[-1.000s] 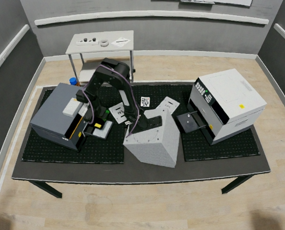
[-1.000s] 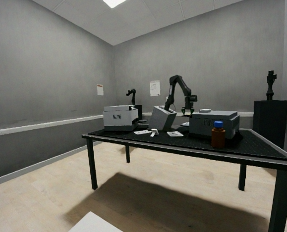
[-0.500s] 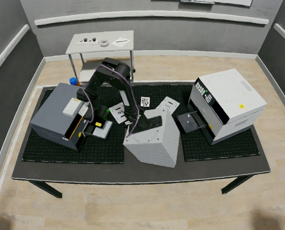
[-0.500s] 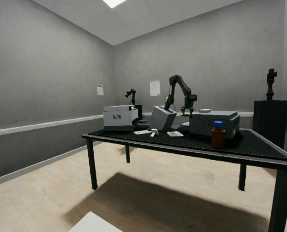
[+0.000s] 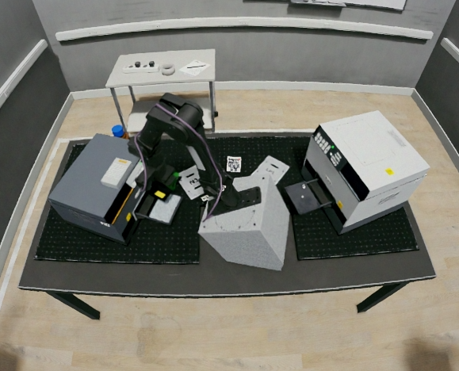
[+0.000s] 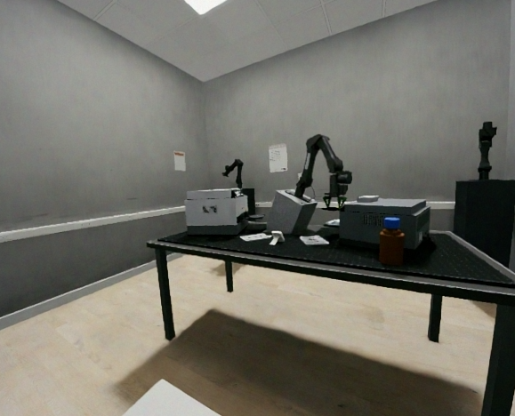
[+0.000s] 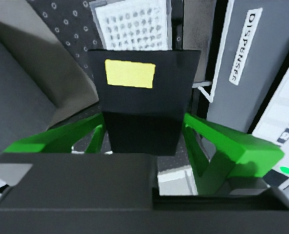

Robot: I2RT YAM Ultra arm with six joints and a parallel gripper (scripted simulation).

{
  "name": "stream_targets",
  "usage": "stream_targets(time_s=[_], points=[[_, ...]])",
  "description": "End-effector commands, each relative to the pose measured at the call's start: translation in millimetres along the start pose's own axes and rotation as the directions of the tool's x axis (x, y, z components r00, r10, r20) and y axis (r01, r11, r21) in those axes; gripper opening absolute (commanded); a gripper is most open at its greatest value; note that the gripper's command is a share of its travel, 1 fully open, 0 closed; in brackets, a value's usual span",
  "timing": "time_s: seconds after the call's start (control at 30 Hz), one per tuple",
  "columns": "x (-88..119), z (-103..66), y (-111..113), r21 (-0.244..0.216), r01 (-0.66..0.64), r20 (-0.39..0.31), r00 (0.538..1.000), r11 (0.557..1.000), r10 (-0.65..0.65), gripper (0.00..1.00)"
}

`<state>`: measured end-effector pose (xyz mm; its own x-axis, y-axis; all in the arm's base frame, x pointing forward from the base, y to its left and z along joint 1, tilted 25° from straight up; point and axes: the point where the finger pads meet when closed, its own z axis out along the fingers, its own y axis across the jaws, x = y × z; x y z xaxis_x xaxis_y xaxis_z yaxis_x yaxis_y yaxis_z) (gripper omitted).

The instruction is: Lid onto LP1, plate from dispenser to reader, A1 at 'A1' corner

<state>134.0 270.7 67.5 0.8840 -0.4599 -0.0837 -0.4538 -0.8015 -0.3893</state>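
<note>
One black lid (image 5: 161,188) (image 6: 332,208) (image 7: 145,107), yellow label showing, is clamped between the green fingers of my gripper (image 5: 164,186) (image 6: 334,204) (image 7: 143,116). It's up off the plate (image 5: 165,209) (image 7: 134,25), whose wells I can see in wrist view. Plate is on the dispenser's stage, just beside the DISPENSER (image 5: 89,175) (image 6: 378,223) (image 7: 268,55) body; can't confirm seating.

LP1 (image 5: 274,164) (image 6: 257,238) lies on the bench with no lid on it. LP1 sits between dispenser and N1, and the big grey pedestal (image 5: 241,223) (image 6: 288,212) stands beside both positions, between the two machines. Small white bracket (image 6: 277,236) stands between LP1 and N1 in exterior view.

Reader (image 5: 375,147) (image 6: 213,214) has its stage (image 5: 301,196) out, no plate there. Capped bottle (image 5: 118,131) (image 6: 391,246), blue cap, is upright beside the dispenser, on the side away from the front bench edge in top view.
</note>
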Motion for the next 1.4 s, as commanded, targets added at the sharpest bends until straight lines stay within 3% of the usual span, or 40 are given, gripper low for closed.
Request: stream_targets(time_s=[0.0, 0.43, 0.5, 0.6, 1.0, 1.17, 1.37], points=[[7.3, -0.7, -14.0, 0.02, -0.055, 0.01, 0.998, 0.998, 0.055, 0.85], [35.7, 7.5, -18.1, 0.009, -0.18, -0.003, 0.984, 0.984, 0.18, 0.85], [35.0, 7.5, -12.7, -0.015, -0.206, -0.007, 0.979, 0.978, 0.206, 0.85], [30.3, 4.6, -15.1, -0.008, -0.224, -0.007, 0.975, 0.975, 0.224, 0.85], [62.4, 14.6, -18.9, -0.005, -0.347, -0.022, 0.938, 0.938, 0.347, 0.85], [57.3, 11.9, -16.2, -0.021, -0.39, -0.028, 0.921, 0.921, 0.389, 0.85], [75.6, 17.9, -15.3, -0.023, -0.455, -0.037, 0.89, 0.89, 0.454, 0.85]])
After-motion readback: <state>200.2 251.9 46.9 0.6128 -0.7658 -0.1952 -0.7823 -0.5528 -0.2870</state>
